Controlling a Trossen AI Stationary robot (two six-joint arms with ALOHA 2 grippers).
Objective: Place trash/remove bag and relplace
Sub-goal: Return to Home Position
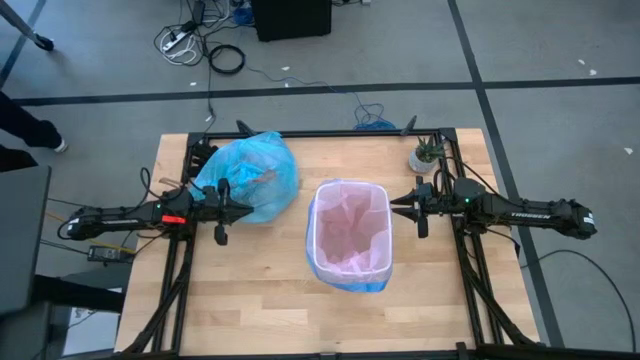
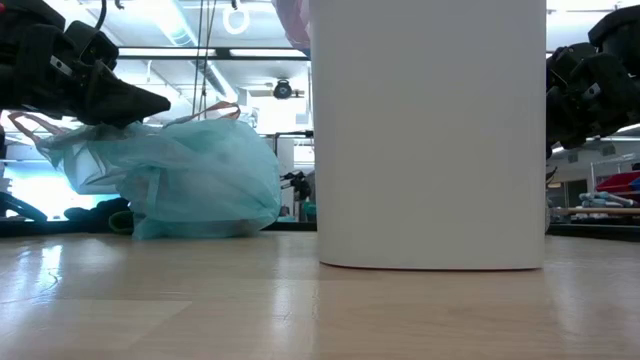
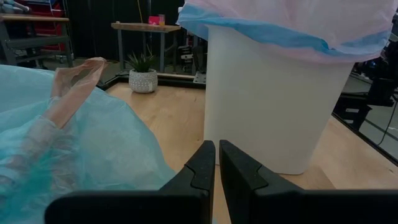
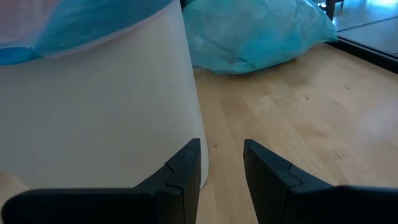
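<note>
1. The table (image 1: 250, 300) is pale wood in a dark frame, with one arm coming in from 9 o'clock and the other from 3 o'clock.
2. The bin (image 2: 430, 130) is white and stands upright a little to the 4 o'clock side of the table's middle.
3. The bag (image 1: 250, 175) is light blue, full and crumpled. It lies on the table at the bin's 10 o'clock, near it but apart. A pinkish strip sticks up from its top, and what is inside cannot be made out.
4. The liner (image 1: 348, 235) is pale pink and sits in the bin. Its blue band is folded out over the rim.
5. The left pincer (image 3: 217, 162) hangs above the table at the bag's 6 o'clock edge, pointing toward the bin. Its fingers are almost together and hold nothing. Whether it touches the bag cannot be told.
6. The right pincer (image 4: 222, 162) hangs just beside the bin at its 3 o'clock, apart from it. Its fingers are apart and empty.
7. The plant (image 1: 425, 155) is small, in a pale pot, and stands near the table's 1 o'clock corner.
</note>
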